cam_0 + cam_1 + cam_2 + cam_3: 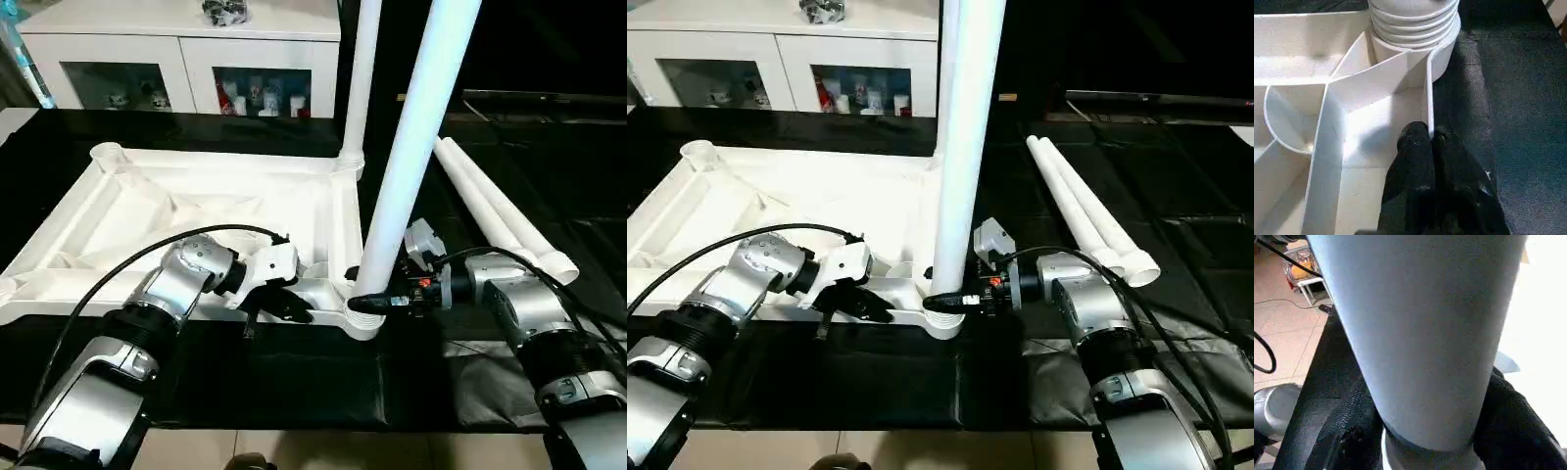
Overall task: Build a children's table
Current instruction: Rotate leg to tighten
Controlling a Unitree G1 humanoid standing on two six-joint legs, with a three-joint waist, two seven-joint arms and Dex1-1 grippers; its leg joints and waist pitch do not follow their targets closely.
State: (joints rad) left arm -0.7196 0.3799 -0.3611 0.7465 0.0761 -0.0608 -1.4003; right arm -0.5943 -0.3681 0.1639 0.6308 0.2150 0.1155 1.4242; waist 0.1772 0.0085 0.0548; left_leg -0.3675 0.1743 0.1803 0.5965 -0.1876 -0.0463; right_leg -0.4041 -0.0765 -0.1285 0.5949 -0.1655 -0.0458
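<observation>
The children's table is lying upside down on the black-covered surface point(294, 382), w/ its white tabletop point(196, 211) showing the ribbed underside. One leg is standing upright in the far right corner socket point(355, 88), and a second leg point(416, 147) is standing in the near right corner socket point(361, 311), tilting slightly. Two spare legs point(500, 215) are lying side by side on the surface, to the right of the top & well apart from it. The right gripper point(384, 303) is sitting at the base of the near leg, w/ a black finger showing on each side of it in the right wrist view; whether the fingers are pressing the plastic or just flanking it, can't tell. The left gripper point(1431, 147) is clenched, its two fingers pressed together over the thin side wall of the top just beside the near socket, prob. steadying the top. Judging by looks, the parts are hollow plastic: light, stiff, smooth, so likely slippery under the finger pads. The leg is long, so a grip high up would prob. lever it sideways; low down near the threaded collar point(1415, 22) seems the best hold, while the top is best pinned by a rim or rib.
</observation>
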